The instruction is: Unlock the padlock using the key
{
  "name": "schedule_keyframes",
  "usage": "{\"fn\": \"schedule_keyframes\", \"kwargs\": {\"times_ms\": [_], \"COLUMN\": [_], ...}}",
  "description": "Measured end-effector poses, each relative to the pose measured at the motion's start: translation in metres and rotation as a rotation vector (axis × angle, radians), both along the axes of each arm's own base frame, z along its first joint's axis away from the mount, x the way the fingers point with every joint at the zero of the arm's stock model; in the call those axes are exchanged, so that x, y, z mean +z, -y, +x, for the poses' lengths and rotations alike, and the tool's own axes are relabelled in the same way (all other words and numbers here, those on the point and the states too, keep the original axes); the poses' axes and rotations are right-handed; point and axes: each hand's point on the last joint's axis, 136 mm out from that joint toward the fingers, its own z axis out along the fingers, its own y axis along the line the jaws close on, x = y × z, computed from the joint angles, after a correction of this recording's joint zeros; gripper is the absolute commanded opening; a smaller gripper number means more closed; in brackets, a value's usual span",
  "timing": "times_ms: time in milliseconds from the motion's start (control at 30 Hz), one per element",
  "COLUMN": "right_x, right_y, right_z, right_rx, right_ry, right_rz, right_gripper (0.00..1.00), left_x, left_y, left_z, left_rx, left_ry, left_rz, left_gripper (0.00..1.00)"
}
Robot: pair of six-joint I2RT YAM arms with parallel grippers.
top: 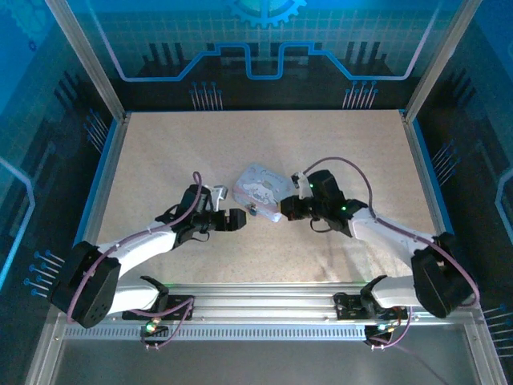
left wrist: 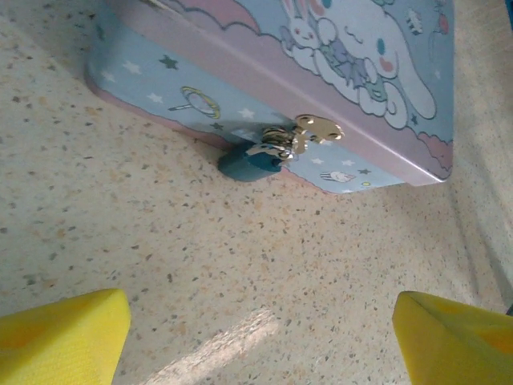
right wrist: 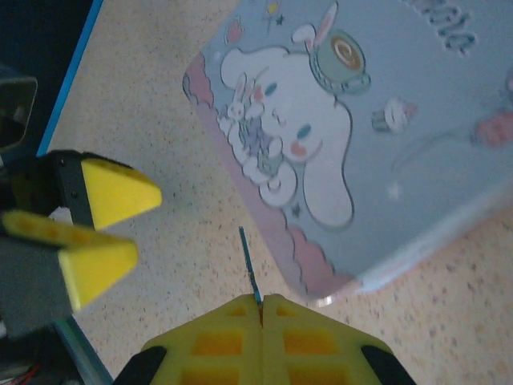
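- Because the padlock [left wrist: 260, 154] looks tiny, light and slick, hanging off the tin [left wrist: 240, 72], grip its bluish body.
- The left gripper [left wrist: 260, 313] gapes wide; the right gripper [right wrist: 261, 309] pinches the key [right wrist: 249, 265].

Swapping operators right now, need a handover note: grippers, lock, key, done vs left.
Left gripper: open, holding nothing, facing the padlock.
Right gripper: shut on the key, blade sticking out beside the tin.
Padlock: hangs on the tin's front clasp, dark blue end down on the table.
Done: key in grasp.
Left: steady the lock, insert the key, turn, open the shackle.
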Motion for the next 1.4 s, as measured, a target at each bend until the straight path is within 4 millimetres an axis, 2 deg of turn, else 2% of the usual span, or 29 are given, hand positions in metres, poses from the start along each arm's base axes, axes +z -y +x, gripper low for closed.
{"fn": "schedule_keyframes", "kwargs": {"times_ms": [200, 467, 600, 1400], "right_x": [-0.005, -0.018, -0.029, -0.031], "right_y": [-0.020, -0.029, -0.029, -0.033], "right_z": [0.032, 0.060, 0.061, 0.060], "right_rx": [0.015, 0.003, 0.002, 0.018], "right_ry": [0.006, -0.004, -0.025, -0.006], "right_rz": [0.008, 0.007, -0.003, 0.034], "right_gripper": [0.05, 0.05, 0.05, 0.05], "left_x": [0.011, 0.007, 0.009, -0.028], "left_y": [0.013, 0.019, 0.023, 0.039], "left_z": [0.005, 0.012, 0.019, 0.033], "left_rx": [-0.027, -0.033, -0.041, -0.101], "left_ry": [0.078, 0.124, 0.161, 0.211], "left_rz": [-0.039, -0.061, -0.070, -0.026], "left_gripper": [0.86, 0.86, 0.86, 0.74]}}
